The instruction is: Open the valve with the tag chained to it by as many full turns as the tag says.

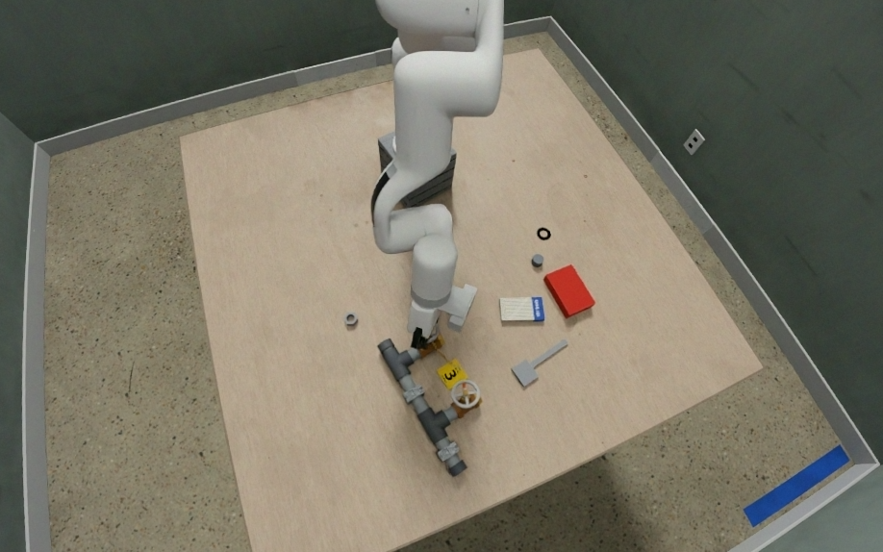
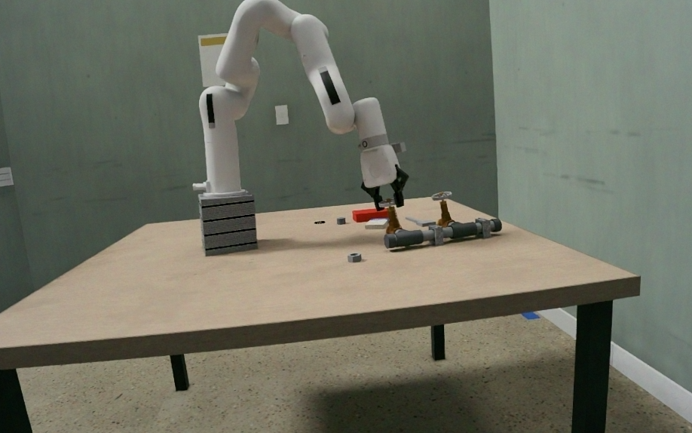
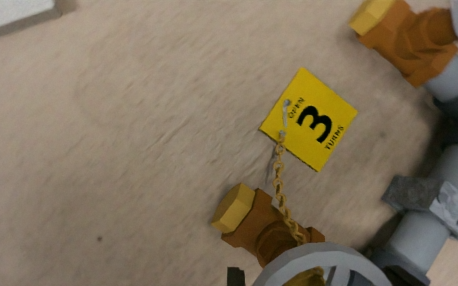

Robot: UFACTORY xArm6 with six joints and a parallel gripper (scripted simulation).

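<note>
A grey pipe (image 1: 421, 406) lies on the table with two brass valves. A yellow tag (image 1: 450, 374) reading "OPEN 3 TURNS" (image 3: 309, 119) hangs by a chain (image 3: 281, 187) from the valve nearer the arm's base (image 3: 262, 226). My gripper (image 1: 424, 336) is shut on that valve's grey handwheel (image 3: 317, 264), seen at the bottom edge of the wrist view. It also shows in the side view (image 2: 386, 201). The other valve (image 1: 461, 394) with its white handwheel stands free further along the pipe, and shows in the side view (image 2: 442, 207).
A grey nut (image 1: 348, 315) lies left of the pipe. A white and blue card (image 1: 521, 309), a red block (image 1: 567, 290), a grey scraper (image 1: 538, 363), a small grey cylinder (image 1: 537, 260) and a black ring (image 1: 543, 229) lie to the right.
</note>
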